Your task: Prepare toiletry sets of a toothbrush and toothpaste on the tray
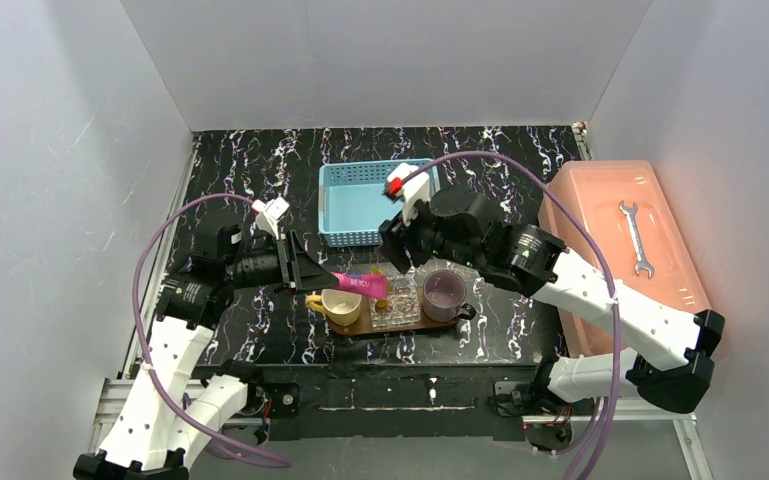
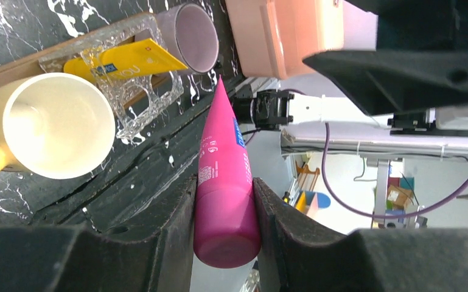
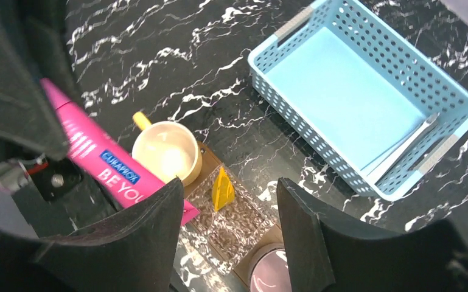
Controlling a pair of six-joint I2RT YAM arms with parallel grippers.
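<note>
The left gripper [image 2: 224,204] is clamped on the pink toothpaste [image 2: 222,164] at its cap end. The crimped tip points toward the tray [image 2: 6,68]. The right gripper [image 3: 231,188] hovers above the tray, fingers apart (nothing between them). The yellow toothpaste [image 2: 131,61] sits in the clear holder [image 2: 149,106] on the tray, between the cream mug [image 2: 48,125] and the purple cup [image 2: 192,36]. The toothbrushes [image 3: 405,143] lie in the blue basket [image 3: 292,103].

High rear camera overlooks the whole surface [image 1: 250,170]; both close wrist cameras share the tray [image 2: 3,72] and cream mug [image 2: 55,125].
</note>
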